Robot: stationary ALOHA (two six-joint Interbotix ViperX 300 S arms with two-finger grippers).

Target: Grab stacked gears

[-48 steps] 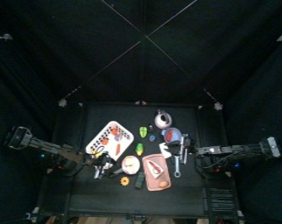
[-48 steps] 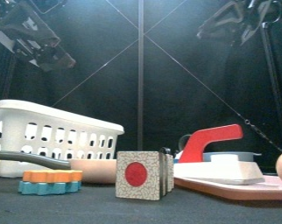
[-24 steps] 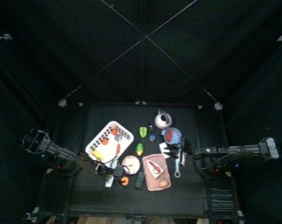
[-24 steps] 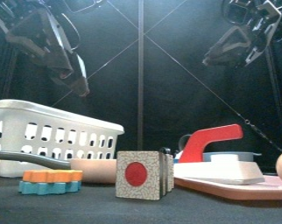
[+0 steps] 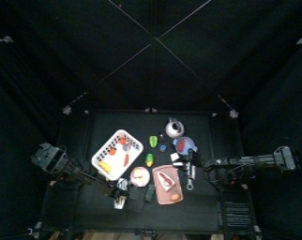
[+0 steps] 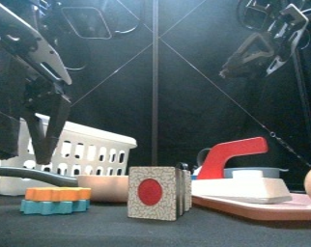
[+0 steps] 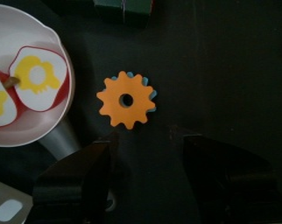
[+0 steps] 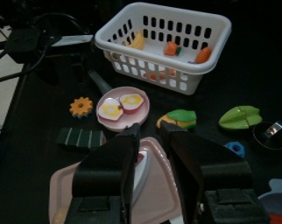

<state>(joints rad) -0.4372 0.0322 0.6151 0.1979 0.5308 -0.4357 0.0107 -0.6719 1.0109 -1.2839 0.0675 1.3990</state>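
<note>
The stacked gears [image 7: 127, 100] are a small orange cog lying on a blue one, flat on the black table. They show in the front view [image 6: 58, 198] at the near left, and small in the right wrist view [image 8: 81, 106]. My left gripper [image 7: 155, 175] is open and empty, hanging over the table just beside the gears, not touching them. In the front view it [image 6: 29, 145] hangs large above them, and in the top view it [image 5: 121, 186] covers that spot. My right gripper [image 8: 165, 166] is open and empty, held high at the right [image 6: 262, 48].
A white basket [image 6: 68, 145] holding red-orange pieces stands behind the gears. A pan with toy apple halves [image 7: 21, 79] lies close beside them. A block with a red circle [image 6: 155, 191], a red and white toy iron [image 6: 236, 159] and a pink board [image 5: 168, 183] lie to the right.
My left arm has swung in from the left and come down over the gears, jaws open. My right arm has come down a little.
</note>
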